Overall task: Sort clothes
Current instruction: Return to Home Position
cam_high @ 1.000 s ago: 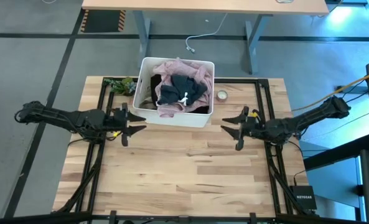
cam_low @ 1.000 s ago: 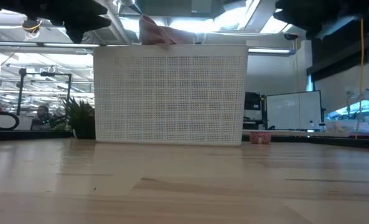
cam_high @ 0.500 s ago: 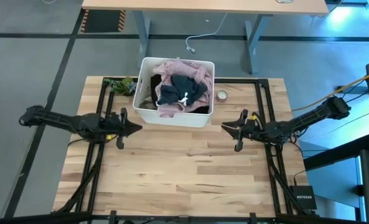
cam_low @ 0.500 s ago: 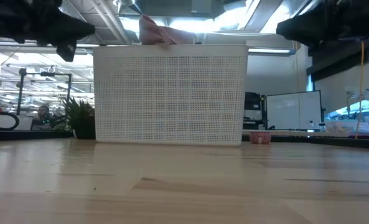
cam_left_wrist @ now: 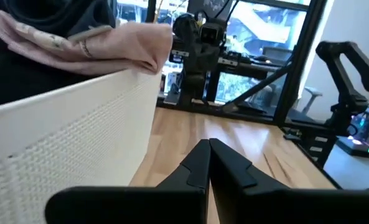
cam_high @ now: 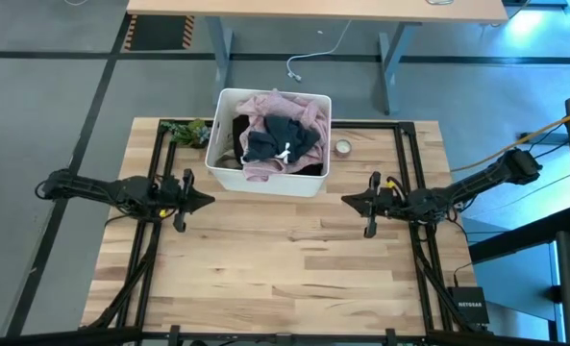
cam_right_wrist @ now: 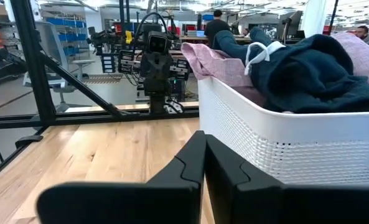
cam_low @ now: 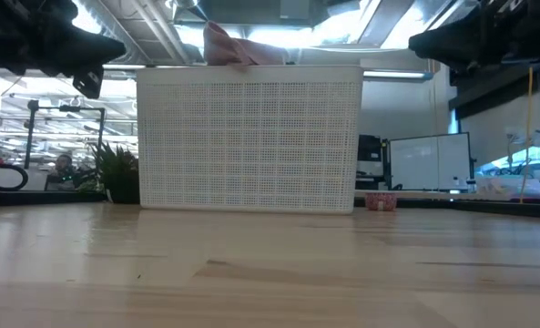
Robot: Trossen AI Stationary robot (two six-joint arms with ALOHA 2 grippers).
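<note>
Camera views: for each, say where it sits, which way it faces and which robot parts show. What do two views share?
High view: overhead, facing straight down; both arms, left claw, right claw.
Low view: table height, facing the white bin; claws at top corners.
Left wrist view: on left arm, facing right arm; own shut fingers.
Right wrist view: on right arm, facing left arm; own shut fingers.
Both wrist views share the bin and pink garment.

Readable in one place only: "NETGEAR" in small pale capitals on the top of a black box (cam_high: 468, 306), seen from above, just off the near right corner of the counter (cam_high: 294, 279). Elsewhere, including screens and signs in the room behind, too small or blurred to read.
</note>
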